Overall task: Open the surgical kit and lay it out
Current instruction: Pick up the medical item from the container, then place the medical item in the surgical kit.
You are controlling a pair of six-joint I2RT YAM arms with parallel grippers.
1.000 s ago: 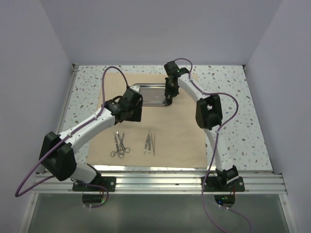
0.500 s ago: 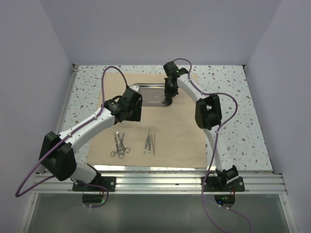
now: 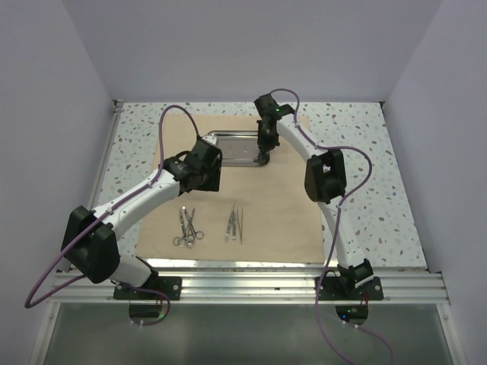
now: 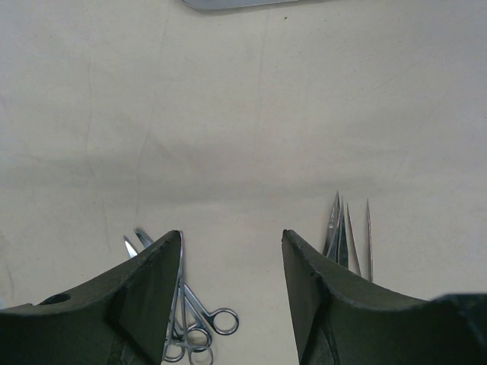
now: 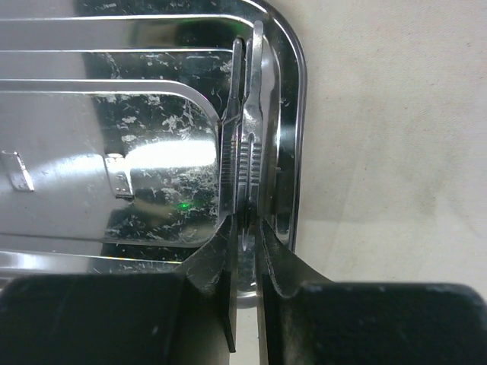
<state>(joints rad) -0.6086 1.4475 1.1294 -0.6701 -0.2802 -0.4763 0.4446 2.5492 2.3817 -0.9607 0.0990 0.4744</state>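
White speckled worktop (image 3: 380, 160) w/ grey & brown flecks, plain pale lavender back wall (image 3: 251, 46), matching left wall (image 3: 46, 122) & right wall (image 3: 456, 129) angling in, alu rail (image 3: 251, 287) along near edge, dark glossy panel (image 3: 243, 334) below it, soft even light

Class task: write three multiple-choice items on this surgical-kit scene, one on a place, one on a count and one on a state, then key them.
1. The shallow shiny steel tray lies: A on the far part of the tan cloth sheet; B on the bare speckled table; C beside the arm bases.
2. Groups of silver instruments on the cloth's near part: A one; B two; C four.
3. The left gripper is: A open and empty; B shut on an instrument; C shut on the tray.
Answers: 1 A, cloth shows all round the tray. 2 B, the ring-handled forceps and the tweezers lie apart. 3 A, its fingers are spread with nothing between them.
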